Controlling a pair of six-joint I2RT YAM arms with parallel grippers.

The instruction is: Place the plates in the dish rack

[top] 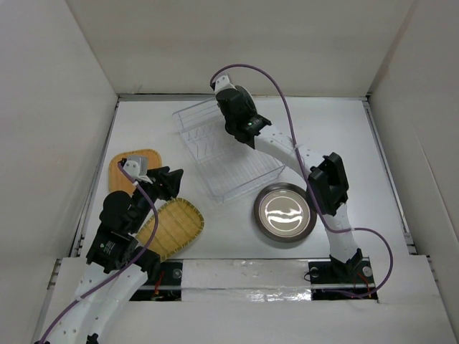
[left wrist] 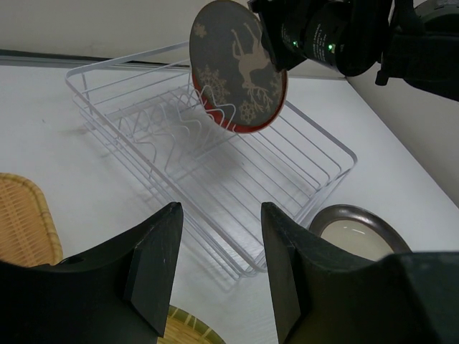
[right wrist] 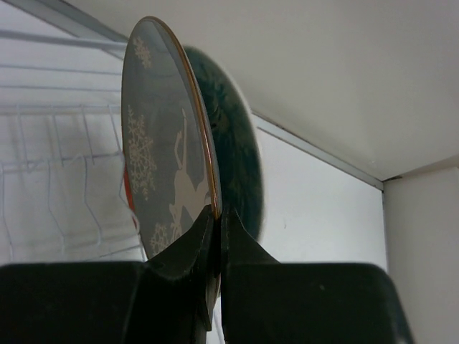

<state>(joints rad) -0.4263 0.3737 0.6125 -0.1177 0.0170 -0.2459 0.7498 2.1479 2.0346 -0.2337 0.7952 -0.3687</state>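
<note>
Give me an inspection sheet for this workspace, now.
Surface: white table.
Job's things: dish rack; deer plate upright at the prongs, red-and-teal plate right behind it; metallic plate, yellow woven plate, orange woven plate flat on the table.
Clutter: nothing seen.
Grippers: right pincer shut on the deer plate; left pincer open, empty.
Cables: purple cable along each arm.
Surroundings: white walls on three sides.

Bright overhead light, metallic plate (top: 285, 213) glare.
</note>
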